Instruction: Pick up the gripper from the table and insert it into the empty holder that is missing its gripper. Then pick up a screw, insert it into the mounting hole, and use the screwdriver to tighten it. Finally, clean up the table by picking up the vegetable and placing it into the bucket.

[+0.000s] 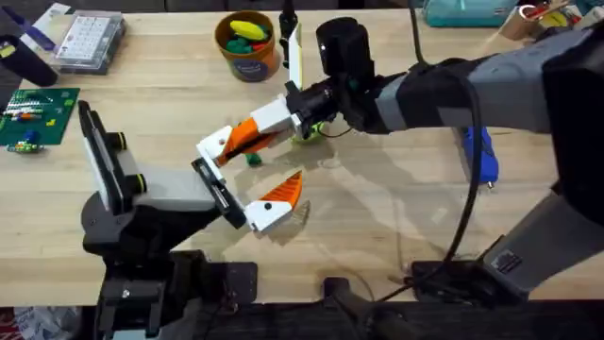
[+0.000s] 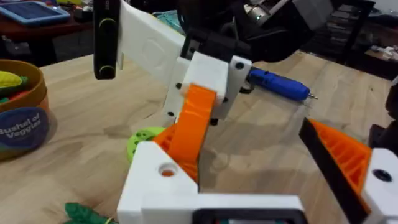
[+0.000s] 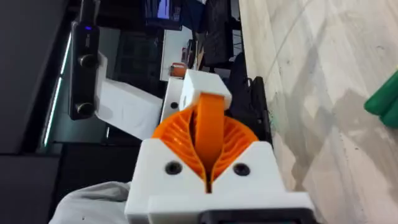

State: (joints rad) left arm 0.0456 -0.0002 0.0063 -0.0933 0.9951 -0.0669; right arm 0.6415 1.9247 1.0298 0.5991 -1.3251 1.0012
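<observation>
Overhead looking down on table (image 1: 377, 227), both wrist views close (sharing the meeting jaws)

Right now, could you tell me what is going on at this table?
The right end effector is shut on the loose orange gripper finger and holds it at the white holder on the left arm, so the insertion is under way. The blue screwdriver lies untouched on the table. A green vegetable is on the table, not in the bucket.
</observation>
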